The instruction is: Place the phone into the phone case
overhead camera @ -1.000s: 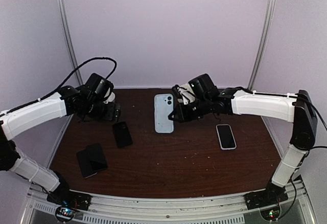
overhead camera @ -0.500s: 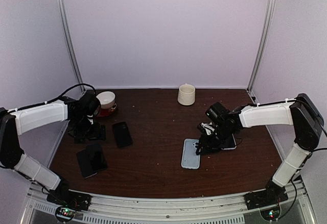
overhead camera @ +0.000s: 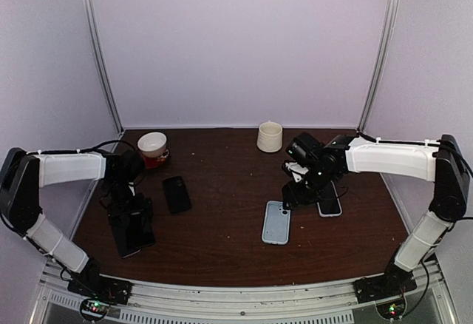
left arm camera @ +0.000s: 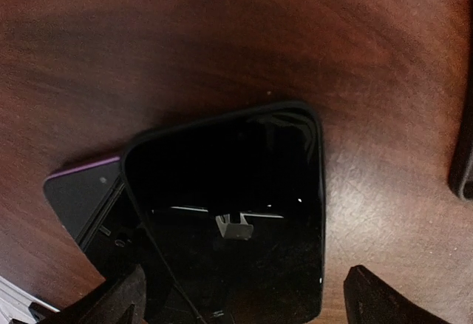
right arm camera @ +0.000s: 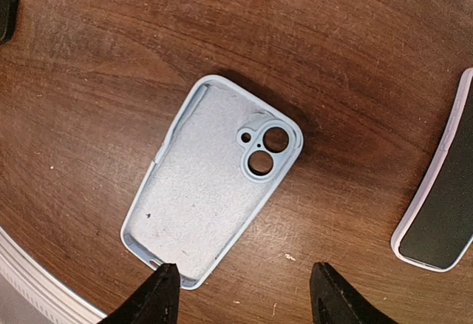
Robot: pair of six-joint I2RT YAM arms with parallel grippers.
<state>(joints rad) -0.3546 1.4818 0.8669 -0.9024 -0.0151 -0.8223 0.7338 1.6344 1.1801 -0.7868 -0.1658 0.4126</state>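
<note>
Lifted clear of the light blue phone case (overhead camera: 276, 222) it was pressing a moment ago, the right gripper (overhead camera: 294, 191) now hangs just above the case's far end, fingers spread with nothing between them; in the right wrist view both dark fingertips (right arm camera: 154, 299) frame bare wood below the case. That case lies flat on the brown table (overhead camera: 229, 250), hollow side up, its camera cut-outs showing, in the spot where it was set down. Just beside it, on the right and not touching, a white-rimmed phone (overhead camera: 329, 199) rests screen up.

On the other side, the left gripper (overhead camera: 134, 211) has swung toward the near edge and sits low over a black handset (overhead camera: 131, 232), claw wide apart and gripping nothing; the left wrist view shows one finger (left arm camera: 118, 303) on each side of the glossy slab, which overlaps a purple-edged device (left arm camera: 77, 191) beneath it. Whether the fingers touch the handset cannot be told. A second black phone-shaped item (overhead camera: 176, 194) lies near, farther in. At the back stand a cream cup (overhead camera: 270, 137) and a white bowl (overhead camera: 153, 145)
</note>
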